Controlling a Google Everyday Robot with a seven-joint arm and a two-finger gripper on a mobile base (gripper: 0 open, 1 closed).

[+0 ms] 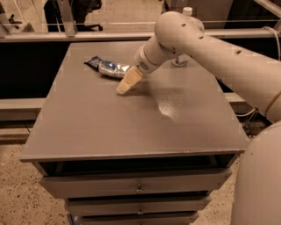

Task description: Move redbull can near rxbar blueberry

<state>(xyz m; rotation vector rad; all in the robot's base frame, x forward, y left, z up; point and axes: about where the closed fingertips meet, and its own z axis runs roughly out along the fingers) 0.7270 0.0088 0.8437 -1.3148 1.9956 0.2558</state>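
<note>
The redbull can [112, 69] lies on its side on the grey table top [131, 118] at the back left. Its left end touches the rxbar blueberry [93, 62], a flat dark blue bar lying just beyond it. My gripper [124, 83] hangs from the pale arm that reaches in from the right. It sits just right of and in front of the can's right end, low over the table, and holds nothing that I can see.
A clear water bottle with a white cap [187, 10] stands at the back right, mostly hidden behind the arm. Drawers [139, 189] sit under the table front. A rail and dark furniture lie beyond the far edge.
</note>
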